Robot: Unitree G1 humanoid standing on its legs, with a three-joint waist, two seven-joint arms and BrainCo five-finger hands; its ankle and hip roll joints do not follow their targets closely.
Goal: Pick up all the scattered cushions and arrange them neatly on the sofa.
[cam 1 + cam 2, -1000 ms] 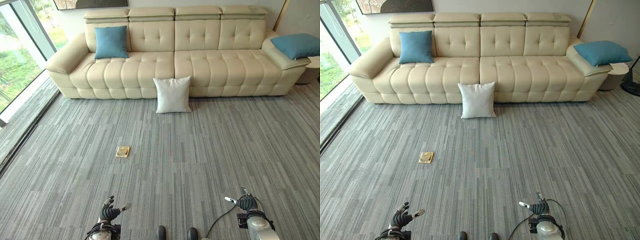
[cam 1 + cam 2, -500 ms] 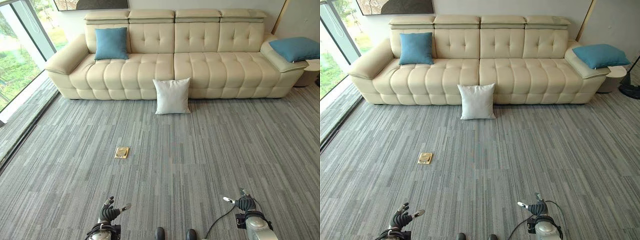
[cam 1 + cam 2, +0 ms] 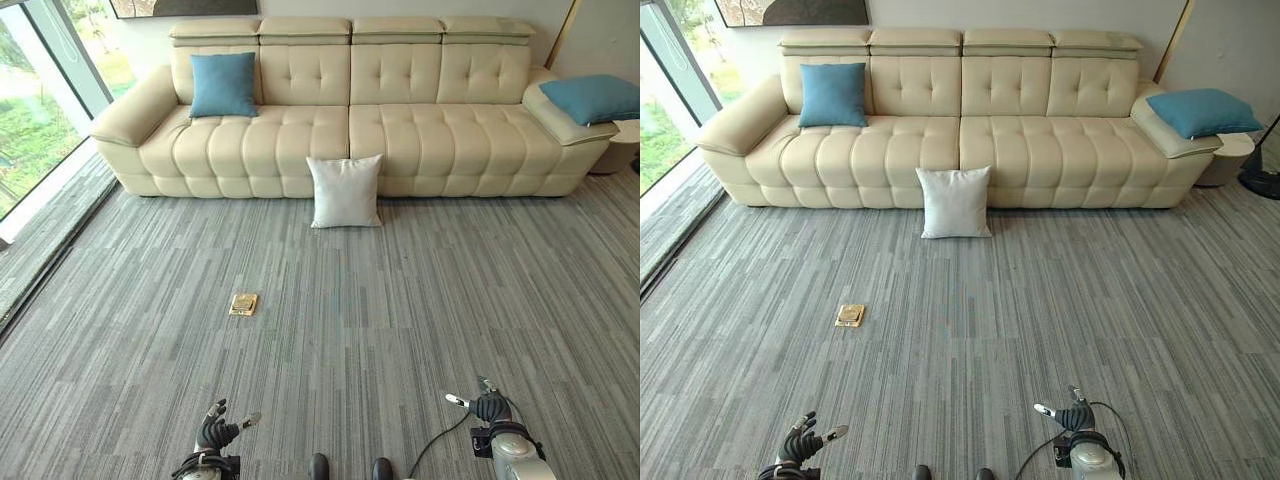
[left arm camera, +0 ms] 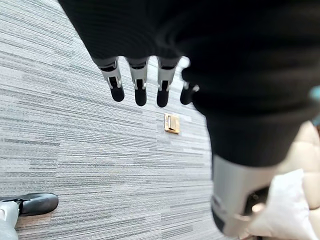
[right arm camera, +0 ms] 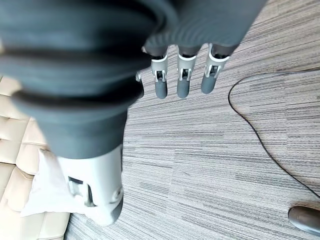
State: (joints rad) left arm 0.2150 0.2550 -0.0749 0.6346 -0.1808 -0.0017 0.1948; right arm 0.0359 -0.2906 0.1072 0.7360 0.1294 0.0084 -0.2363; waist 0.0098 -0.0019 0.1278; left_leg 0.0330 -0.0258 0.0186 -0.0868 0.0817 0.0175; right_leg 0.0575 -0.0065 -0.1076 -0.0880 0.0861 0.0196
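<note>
White cushion [image 3: 345, 191]: stands on the grey carpet [image 3: 400, 300] in the upper middle of the frame, leaning against the front of the cream sofa [image 3: 350, 120]. It is the one cushion on the floor, so it is the likely first pick.
Left blue cushion [image 3: 222, 84]: upright against the backrest at the sofa's left end, in the upper left of the frame; it looks already arranged.
Right blue cushion [image 3: 596, 96]: lies flat on the sofa's right armrest at the upper right edge, not on the seat, so it probably needs moving too.
Left hand [image 3: 217, 434]: low at the bottom left of centre, fingers straight and relaxed, holding nothing, well apart from every cushion.
Right hand [image 3: 489, 406]: bottom right, fingers likewise loose and empty, hanging over bare carpet.
Brass floor plate [image 3: 244, 304]: set in the carpet left of centre, between the robot and the sofa; a fixture, not a task item.
Stage: judged as approach. No cushion is within reach, so the robot must walk nearer first.
</note>
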